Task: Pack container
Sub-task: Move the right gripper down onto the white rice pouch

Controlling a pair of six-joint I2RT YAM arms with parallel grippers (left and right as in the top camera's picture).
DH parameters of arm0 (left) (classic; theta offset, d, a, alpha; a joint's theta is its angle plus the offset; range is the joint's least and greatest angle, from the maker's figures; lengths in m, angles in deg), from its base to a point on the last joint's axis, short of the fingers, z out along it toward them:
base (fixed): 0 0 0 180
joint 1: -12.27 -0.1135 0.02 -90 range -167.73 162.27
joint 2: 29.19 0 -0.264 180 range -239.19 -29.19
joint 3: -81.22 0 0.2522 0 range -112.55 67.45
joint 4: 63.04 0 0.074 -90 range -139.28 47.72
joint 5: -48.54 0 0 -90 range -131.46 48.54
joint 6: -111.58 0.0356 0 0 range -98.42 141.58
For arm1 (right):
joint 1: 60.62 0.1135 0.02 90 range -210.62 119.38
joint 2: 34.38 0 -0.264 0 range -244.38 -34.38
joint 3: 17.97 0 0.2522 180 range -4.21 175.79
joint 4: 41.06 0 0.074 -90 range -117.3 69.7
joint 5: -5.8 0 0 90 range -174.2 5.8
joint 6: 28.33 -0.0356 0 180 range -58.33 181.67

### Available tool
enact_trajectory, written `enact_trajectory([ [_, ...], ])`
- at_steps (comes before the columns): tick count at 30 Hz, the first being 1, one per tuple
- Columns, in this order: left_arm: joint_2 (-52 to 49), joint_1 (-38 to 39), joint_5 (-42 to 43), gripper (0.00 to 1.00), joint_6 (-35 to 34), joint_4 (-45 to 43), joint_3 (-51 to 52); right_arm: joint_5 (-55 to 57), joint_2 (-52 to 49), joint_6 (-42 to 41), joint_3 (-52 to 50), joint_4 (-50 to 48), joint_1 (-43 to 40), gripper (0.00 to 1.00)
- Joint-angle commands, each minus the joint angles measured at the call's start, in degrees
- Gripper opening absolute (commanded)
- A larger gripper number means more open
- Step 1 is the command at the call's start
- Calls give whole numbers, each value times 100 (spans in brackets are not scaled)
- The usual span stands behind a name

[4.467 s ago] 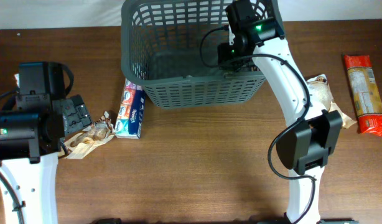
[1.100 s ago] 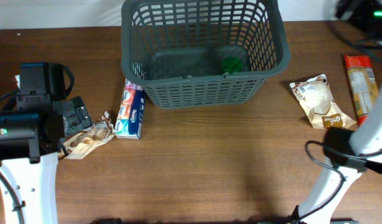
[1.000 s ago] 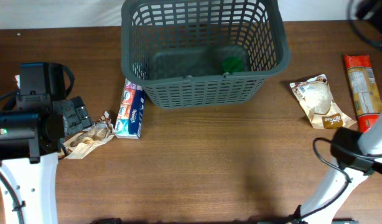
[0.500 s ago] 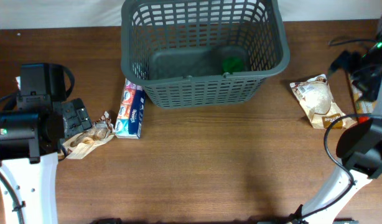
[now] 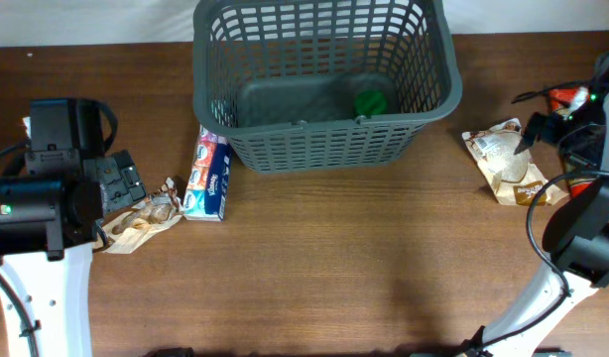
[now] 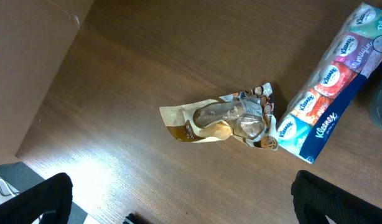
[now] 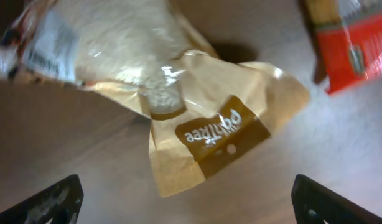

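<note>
The container, a dark grey slotted basket, stands at the back middle with a green item on its floor. My right gripper hangs open just above a tan and white rice bag, with nothing between its fingers. In the right wrist view the gripper sits over the bag's brown-labelled end. My left gripper is open above a crumpled brown snack packet. In the left wrist view that gripper is short of the packet.
A blue multi-pack of tissues lies beside the basket's left front corner, touching the snack packet. A red packet lies right of the rice bag, mostly hidden by my right arm in the overhead view. The table's left edge is close.
My right arm left the basket, swung out past the far right edge, then came in over the rice bag. A green item now lies in the basket. The left arm stayed put.
</note>
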Motion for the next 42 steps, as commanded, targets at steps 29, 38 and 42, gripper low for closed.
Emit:
enact_trajectory([
  [29,-9,-35,4,99,26,-35,-20,61,-376,2970,-678,-1172,269,99],
  [38,-9,-35,-9,99,26,-42,-20,57,-380,3362,-802,-1161,273,99],
  [42,-9,-35,-205,99,26,-42,-20,55,-380,3405,-990,-1224,273,99],
])
